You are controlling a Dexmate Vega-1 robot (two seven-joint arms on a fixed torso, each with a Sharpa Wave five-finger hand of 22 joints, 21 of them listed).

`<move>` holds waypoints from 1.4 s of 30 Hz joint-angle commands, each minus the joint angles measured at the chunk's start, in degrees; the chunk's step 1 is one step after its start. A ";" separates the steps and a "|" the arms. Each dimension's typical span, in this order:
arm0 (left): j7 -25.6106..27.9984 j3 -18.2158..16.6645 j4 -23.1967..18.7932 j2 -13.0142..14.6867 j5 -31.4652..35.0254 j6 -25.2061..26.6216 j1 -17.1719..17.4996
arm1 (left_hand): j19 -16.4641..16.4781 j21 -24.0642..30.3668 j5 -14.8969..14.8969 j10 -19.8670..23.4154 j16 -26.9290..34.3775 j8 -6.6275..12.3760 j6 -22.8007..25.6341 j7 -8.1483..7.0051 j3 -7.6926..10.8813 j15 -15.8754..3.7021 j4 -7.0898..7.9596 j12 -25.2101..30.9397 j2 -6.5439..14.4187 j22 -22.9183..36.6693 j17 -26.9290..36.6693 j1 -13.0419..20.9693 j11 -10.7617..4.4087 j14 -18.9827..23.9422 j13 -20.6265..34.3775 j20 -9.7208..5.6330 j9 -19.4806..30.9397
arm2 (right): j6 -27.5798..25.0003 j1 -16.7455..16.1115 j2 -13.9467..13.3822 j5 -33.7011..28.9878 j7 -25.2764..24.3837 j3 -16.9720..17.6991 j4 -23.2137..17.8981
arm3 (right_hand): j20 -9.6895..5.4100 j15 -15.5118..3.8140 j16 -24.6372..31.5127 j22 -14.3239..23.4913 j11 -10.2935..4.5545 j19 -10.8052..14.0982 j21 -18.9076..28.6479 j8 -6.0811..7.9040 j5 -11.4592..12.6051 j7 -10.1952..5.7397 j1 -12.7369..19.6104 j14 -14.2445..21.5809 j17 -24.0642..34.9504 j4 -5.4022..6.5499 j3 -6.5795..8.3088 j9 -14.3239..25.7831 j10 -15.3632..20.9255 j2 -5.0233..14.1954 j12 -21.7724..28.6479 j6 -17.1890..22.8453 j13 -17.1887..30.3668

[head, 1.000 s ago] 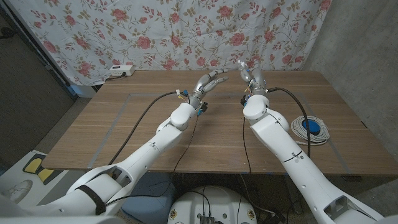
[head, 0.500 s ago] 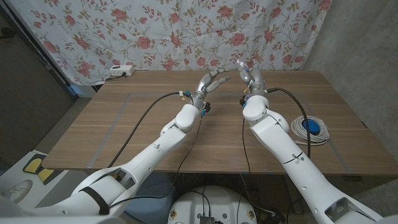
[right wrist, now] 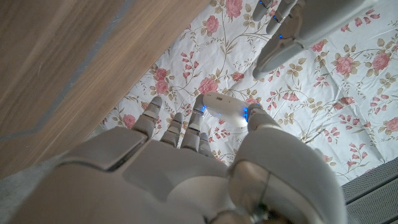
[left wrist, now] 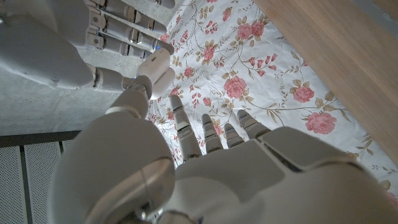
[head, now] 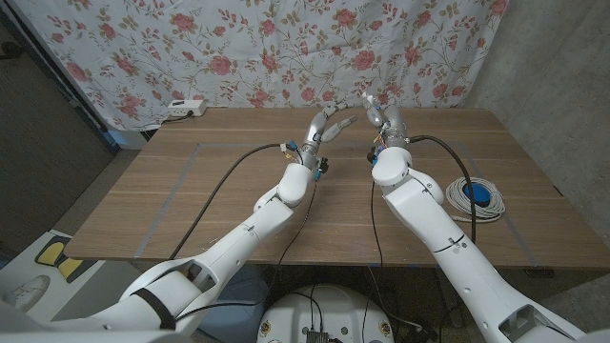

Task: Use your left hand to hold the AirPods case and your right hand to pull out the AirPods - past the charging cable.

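Above the far edge of the wooden table, the right hand pinches the small white rounded AirPods case, long axis crosswise to its fingers; the left hand, fingers spread and empty, reaches just beside it.

Above the far middle of the surface, the left hand and the right hand face each other, the AirPods case between the right hand's fingertips. A coiled cable lies near the surface's right edge.
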 commanded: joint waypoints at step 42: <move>14.49 3.58 9.71 -4.60 10.04 -4.36 -3.39 | 2.03 0.33 0.78 2.98 0.09 -0.89 1.89 0.79 -2.94 -1.13 1.07 0.90 0.58 0.22 0.19 2.70 -0.69 2.39 -0.14 -0.61 0.33 | 0.92 -0.72 -1.50 1.84 2.31 -0.35 -1.93 | 0.60 -0.58 -0.20 0.18 -0.07 -0.27 0.33 0.08 0.44 0.03 -0.27 -0.18 0.43 -0.36 -0.26 0.17 -0.38 0.65 1.05 0.51 0.17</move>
